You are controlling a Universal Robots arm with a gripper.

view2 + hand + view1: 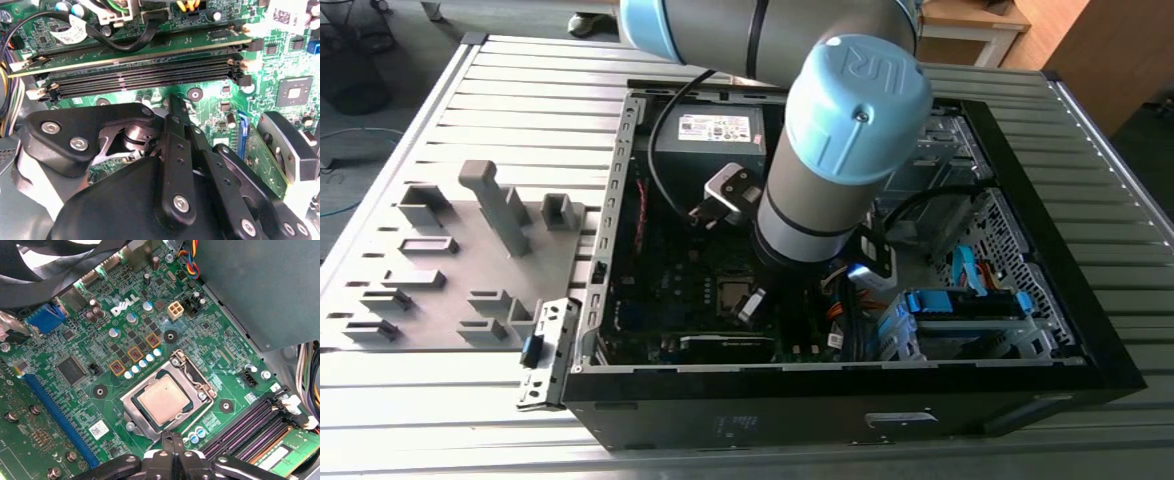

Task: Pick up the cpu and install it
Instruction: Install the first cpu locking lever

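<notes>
The cpu (164,399), a small flat square chip with a dull silver-tan face, lies flat inside the square metal-framed socket (199,371) on the green motherboard (75,405). In the first wrist view my gripper (172,444) hangs just off one corner of the socket, its two black fingertips pressed together with nothing between them. In the second wrist view the same fingers (173,107) point down at the board beside the memory slots (150,75). In the exterior view the gripper (750,303) is low inside the open computer case (854,400), over the board.
A grey tray (440,270) with raised blocks lies at the exterior view's left of the case. Inside the case are a power supply (707,130), black cables (654,170), blue drive brackets (961,305) and memory slots (250,425) close to the socket.
</notes>
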